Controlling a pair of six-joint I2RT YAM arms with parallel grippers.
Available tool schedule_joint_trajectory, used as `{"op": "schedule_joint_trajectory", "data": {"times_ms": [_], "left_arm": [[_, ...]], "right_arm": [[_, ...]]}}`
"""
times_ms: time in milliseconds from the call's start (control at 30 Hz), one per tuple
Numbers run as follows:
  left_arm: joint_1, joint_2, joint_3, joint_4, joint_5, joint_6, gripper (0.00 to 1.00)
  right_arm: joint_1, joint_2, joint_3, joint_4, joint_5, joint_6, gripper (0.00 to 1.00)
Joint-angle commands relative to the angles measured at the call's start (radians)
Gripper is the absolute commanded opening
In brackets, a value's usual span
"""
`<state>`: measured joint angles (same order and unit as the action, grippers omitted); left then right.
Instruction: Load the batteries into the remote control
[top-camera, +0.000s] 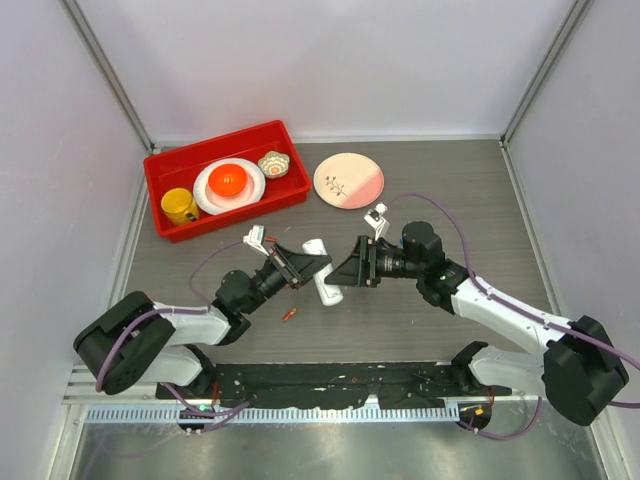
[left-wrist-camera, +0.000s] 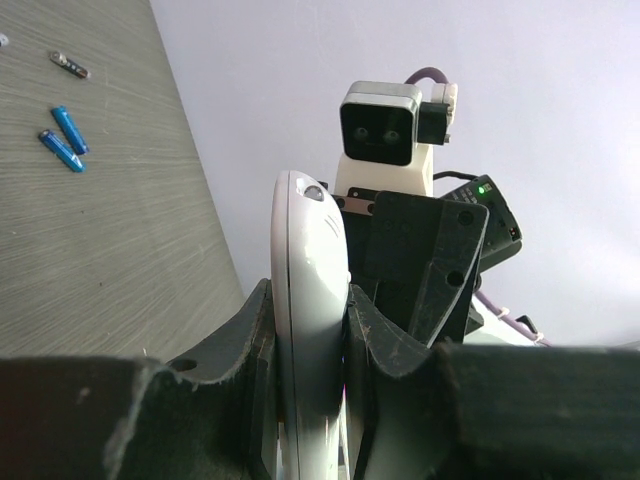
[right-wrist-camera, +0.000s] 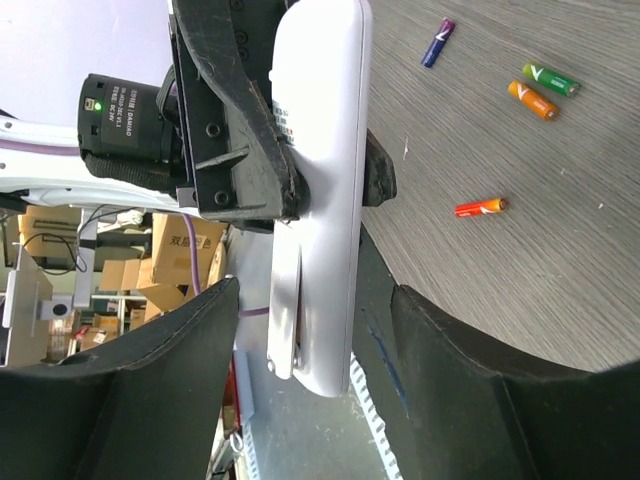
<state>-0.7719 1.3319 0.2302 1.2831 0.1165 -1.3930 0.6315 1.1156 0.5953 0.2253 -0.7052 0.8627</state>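
The left tool (top-camera: 300, 268) clamps the remote (top-camera: 322, 272) mid-frame; the right tool (top-camera: 352, 266) gapes wide around its end. A red battery (top-camera: 289, 315) lies on the surface (top-camera: 430, 330) below-left.

Top view: high up behind the near edge of the counter (top-camera: 450, 200), staring down at all of it, pretty far off. Left wrist view: jammed right behind the left claw (left-wrist-camera: 310, 345), aiming at the right wrist camera (left-wrist-camera: 380, 122). Right wrist view: same deal behind the right claw (right-wrist-camera: 315, 350), aiming back the opposite way. Shared by all three: the remote control (top-camera: 322, 272) in the middle.
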Motion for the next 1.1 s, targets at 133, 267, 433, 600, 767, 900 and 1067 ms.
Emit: {"op": "schedule_joint_trajectory", "data": {"times_ms": [133,267,433,600,767,900,1067], "left_arm": [[0.003,-0.023,0.037,0.263,0.018,-0.015,0.0],[0.003,-0.033,0.037,0.263,0.018,-0.015,0.0],[0.003,-0.034,0.035,0.263,0.018,-0.015,0.0],[0.003,-0.037,0.032,0.263,0.014,-0.015,0.0],[0.003,-0.04,0.032,0.263,0.014,-0.015,0.0],[0.002,-0.04,0.037,0.263,0.015,-0.015,0.0],[0.002,-0.04,0.04,0.263,0.018,-0.018,0.0]], "right_arm": [[-0.004,0.032,-0.014,0.149,-0.048,0.047,0.64],[-0.004,0.041,-0.023,0.175,-0.051,0.067,0.59],[-0.006,0.046,-0.032,0.223,-0.069,0.096,0.59],[-0.012,0.039,-0.04,0.218,-0.092,0.093,0.6],[-0.01,0.044,-0.048,0.221,-0.105,0.093,0.56],[-0.012,0.052,-0.048,0.217,-0.109,0.091,0.53],[-0.012,0.076,-0.043,0.232,-0.105,0.11,0.45]]}}
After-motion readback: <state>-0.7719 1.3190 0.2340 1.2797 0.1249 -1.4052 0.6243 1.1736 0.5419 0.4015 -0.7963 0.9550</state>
